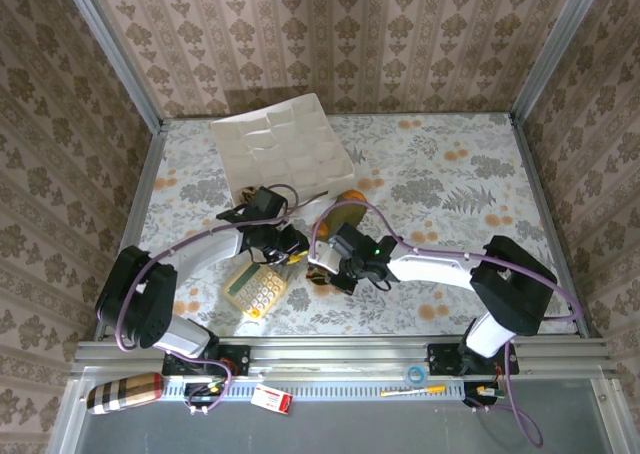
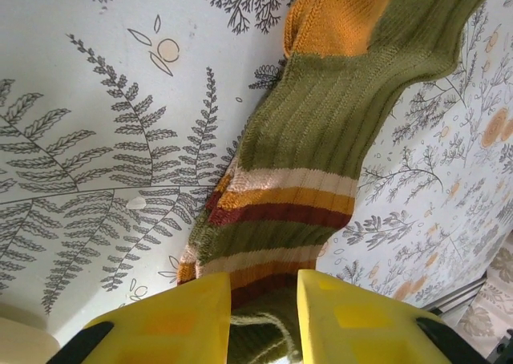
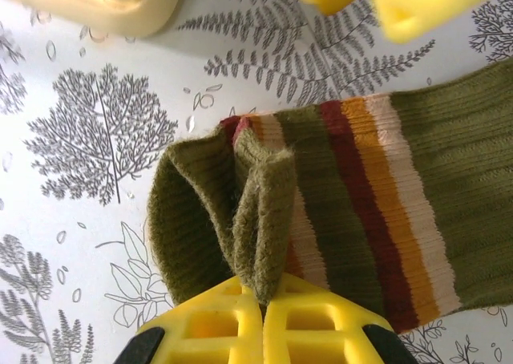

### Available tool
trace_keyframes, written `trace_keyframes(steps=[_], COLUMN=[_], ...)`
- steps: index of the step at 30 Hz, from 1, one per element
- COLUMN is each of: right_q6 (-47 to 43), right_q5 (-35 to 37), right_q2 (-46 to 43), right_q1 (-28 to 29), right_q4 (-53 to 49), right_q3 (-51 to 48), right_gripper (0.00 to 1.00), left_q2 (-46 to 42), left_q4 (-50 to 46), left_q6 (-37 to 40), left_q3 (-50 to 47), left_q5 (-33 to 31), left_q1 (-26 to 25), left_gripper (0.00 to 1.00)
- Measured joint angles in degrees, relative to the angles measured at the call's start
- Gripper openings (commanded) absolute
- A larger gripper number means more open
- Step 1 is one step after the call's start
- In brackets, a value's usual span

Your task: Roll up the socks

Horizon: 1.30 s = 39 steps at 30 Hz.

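The olive green sock [image 2: 321,131] lies stretched on the fern-print table, orange toe [image 1: 352,196] at the far end, striped cuff [image 3: 361,212] near the arms. My right gripper [image 3: 263,288] is shut on the cuff's fuzzy olive rim [image 3: 268,220], pinching a raised fold of it. My left gripper [image 2: 264,288] hovers over the same cuff with its yellow fingers apart; the stripes and olive rim show in the gap. From above, both grippers [image 1: 285,244] [image 1: 325,264] meet at mid-table. The argyle sock is in the front left corner of the white tray.
A yellow calculator [image 1: 255,289] lies just left of the grippers, close to the cuff. A white dimpled tray [image 1: 280,139] sits at the back left. Metal frame rails [image 1: 340,352] border the table; wallpapered walls enclose it.
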Motion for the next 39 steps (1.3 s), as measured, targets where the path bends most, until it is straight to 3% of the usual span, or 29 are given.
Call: trace_keyframes(steps=[5, 9, 13, 26, 39], right_q6=[2.67, 4.24, 5.4, 7.76, 9.68], right_q5=[-6.78, -9.88, -11.3, -12.46, -13.64], right_q2=[3.04, 6.08, 8.09, 12.68, 12.92], right_q1=[-3.5, -5.62, -7.04, -8.5, -9.05], right_q4=[-2.64, -4.35, -5.53, -6.82, -6.88], right_q3=[3.1, 5.22, 6.93, 10.1, 10.36], right_gripper=[0.0, 0.0, 0.0, 0.0, 0.0], left_q2=[-2.03, -4.81, -6.4, -5.57, 2.75], left_q4=[0.04, 0.04, 0.13, 2.49, 11.63], left_q6=[-0.98, -1.68, -1.81, -3.96, -7.85], left_q3=[-1.4, -3.23, -4.42, -6.6, -6.67], left_q5=[-0.04, -0.15, 0.76, 3.5, 2.89], left_q1=[0.0, -0.02, -0.28, -5.73, -6.01], left_gripper=[0.22, 0.09, 0.02, 0.02, 0.05])
